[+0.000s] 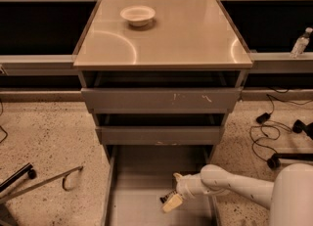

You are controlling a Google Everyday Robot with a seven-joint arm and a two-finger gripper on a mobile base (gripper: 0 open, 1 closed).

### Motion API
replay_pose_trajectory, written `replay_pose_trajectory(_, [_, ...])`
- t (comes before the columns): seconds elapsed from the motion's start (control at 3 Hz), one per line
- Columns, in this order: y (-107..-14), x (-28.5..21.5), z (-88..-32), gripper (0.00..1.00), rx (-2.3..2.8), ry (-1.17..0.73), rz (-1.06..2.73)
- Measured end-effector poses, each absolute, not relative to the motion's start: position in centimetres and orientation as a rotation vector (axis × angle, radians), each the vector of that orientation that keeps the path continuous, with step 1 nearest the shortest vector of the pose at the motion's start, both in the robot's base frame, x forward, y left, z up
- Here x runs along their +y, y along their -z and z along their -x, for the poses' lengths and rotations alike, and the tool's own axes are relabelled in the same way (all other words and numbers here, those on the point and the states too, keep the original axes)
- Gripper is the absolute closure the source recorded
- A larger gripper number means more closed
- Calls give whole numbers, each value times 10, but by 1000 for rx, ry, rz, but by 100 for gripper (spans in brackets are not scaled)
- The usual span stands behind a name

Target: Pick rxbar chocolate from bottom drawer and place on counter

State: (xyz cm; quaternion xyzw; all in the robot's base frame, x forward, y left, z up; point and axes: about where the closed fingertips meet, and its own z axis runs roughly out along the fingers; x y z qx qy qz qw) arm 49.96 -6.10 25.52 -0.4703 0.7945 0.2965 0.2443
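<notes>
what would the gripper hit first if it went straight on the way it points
The gripper, low in the bottom drawer, points down-left; the rxbar chocolate sits right at its tip, so probably that first, though depth is unclear.

Single high view, probably mid-range, facing cabinet (pixel 161 101) front, looking down on counter (pixel 161 39); gripper (pixel 172 194) low in bottom drawer (pixel 139 181).

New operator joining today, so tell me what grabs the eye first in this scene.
The white arm reaching in from the lower right stands out first, its pincer low in the open bottom drawer, right at the small dark rxbar chocolate. Next comes the glossy tan counter on top, with a pale bowl near its back left.
</notes>
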Motion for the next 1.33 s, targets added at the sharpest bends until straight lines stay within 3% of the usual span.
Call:
replay_pose_trajectory(0.67, [-212,-88,-540,0,2246,-646,1286])
replay_pose_trajectory(1.33, [-205,-86,-540,0,2252,-631,1296])
